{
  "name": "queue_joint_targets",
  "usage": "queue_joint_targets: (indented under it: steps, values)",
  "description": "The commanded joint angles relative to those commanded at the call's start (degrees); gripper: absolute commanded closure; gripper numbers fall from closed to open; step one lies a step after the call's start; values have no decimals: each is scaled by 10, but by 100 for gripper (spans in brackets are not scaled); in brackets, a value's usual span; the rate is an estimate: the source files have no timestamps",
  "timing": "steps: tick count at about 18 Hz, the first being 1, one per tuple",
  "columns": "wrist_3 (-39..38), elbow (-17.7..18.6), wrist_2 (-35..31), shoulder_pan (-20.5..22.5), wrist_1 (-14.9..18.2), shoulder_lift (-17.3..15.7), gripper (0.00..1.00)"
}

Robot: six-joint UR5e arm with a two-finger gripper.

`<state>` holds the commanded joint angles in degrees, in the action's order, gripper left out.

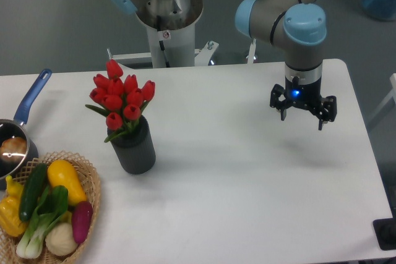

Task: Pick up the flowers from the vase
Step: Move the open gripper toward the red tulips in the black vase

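Observation:
A bunch of red tulip flowers with green leaves stands upright in the dark grey vase on the left half of the white table. My gripper hangs above the table's right side, far to the right of the vase. Its black fingers point down and are spread apart, open, with nothing between them.
A blue-handled metal saucepan sits at the left edge. A wicker basket of vegetables fills the front left corner, close to the vase. The arm's base column rises behind the table's back edge.

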<state>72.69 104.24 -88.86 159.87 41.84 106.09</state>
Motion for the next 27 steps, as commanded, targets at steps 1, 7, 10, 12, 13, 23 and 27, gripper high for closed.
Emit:
queue_joint_targets:
  steps: [1,7,10,12,13,23,27]
  values:
    - [0,2,-1,-1,5,-7,0]
    - [-2,46,4,-12,34,-58,0]
    - [-5,100,7,-28,32,-97,0]
    - [-3,126,36,-56,31,-116,0]
    - [-4,136,45,-66,30,-125,0]
    - [50,166,277,-123,33,-166,0]
    - [107,191,386,-121,34,-165,0]
